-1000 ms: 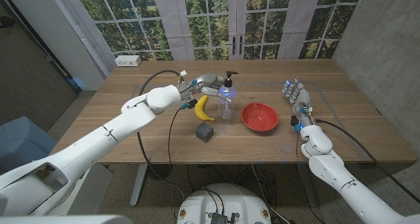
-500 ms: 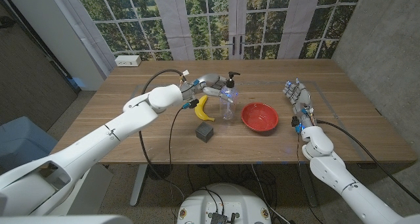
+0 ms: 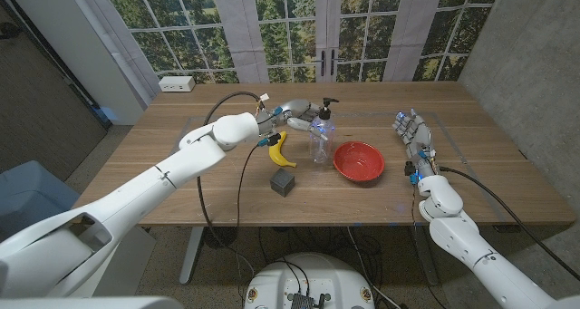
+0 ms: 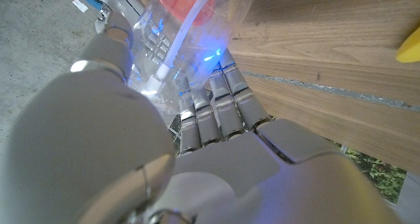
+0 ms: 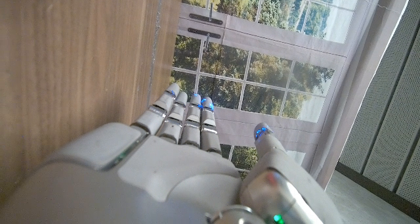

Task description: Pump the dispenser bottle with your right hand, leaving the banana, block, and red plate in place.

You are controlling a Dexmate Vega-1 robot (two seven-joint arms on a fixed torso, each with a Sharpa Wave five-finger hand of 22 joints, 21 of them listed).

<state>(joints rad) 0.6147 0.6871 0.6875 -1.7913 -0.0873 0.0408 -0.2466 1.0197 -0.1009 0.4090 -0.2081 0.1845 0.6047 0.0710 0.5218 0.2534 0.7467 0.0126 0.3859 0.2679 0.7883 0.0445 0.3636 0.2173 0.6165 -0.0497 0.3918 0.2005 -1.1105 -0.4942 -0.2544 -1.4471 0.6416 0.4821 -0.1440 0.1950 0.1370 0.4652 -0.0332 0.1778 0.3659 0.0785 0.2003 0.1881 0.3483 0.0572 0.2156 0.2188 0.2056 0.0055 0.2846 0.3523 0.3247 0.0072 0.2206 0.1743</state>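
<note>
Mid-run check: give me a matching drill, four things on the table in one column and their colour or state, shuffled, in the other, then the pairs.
Things:
1. dispenser bottle
2. banana
3. block
4. plate

Colour or state:
A. dark grey, nearest the table's front edge
B. red, lying between the bottle and the right hand
C. clear with a black pump, held by the left hand
D. yellow, lying just behind the block

Pairs: 1-C, 2-D, 3-A, 4-B
</note>
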